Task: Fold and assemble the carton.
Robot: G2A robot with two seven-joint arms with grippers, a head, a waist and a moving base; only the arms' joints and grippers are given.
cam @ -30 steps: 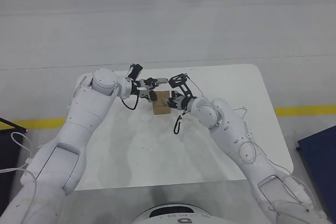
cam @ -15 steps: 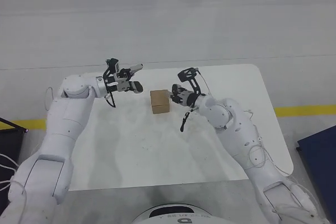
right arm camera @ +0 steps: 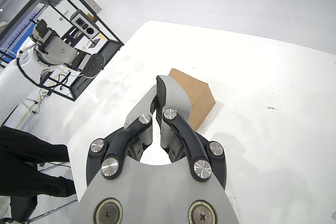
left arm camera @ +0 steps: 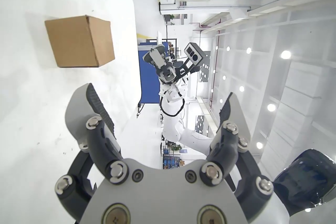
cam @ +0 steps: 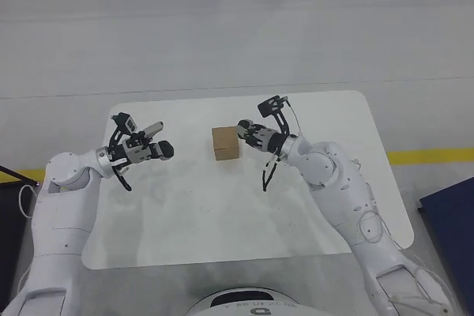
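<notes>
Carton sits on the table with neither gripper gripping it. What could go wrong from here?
1. The right gripper, shut, is raised higher than the carton; a careless move down could shove or tip it.
2. The left gripper is open and well away, so nothing would brace the carton if pushed.

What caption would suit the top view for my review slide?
Small brown cardboard carton stands on the white table between the open left gripper and the shut right gripper.
</notes>
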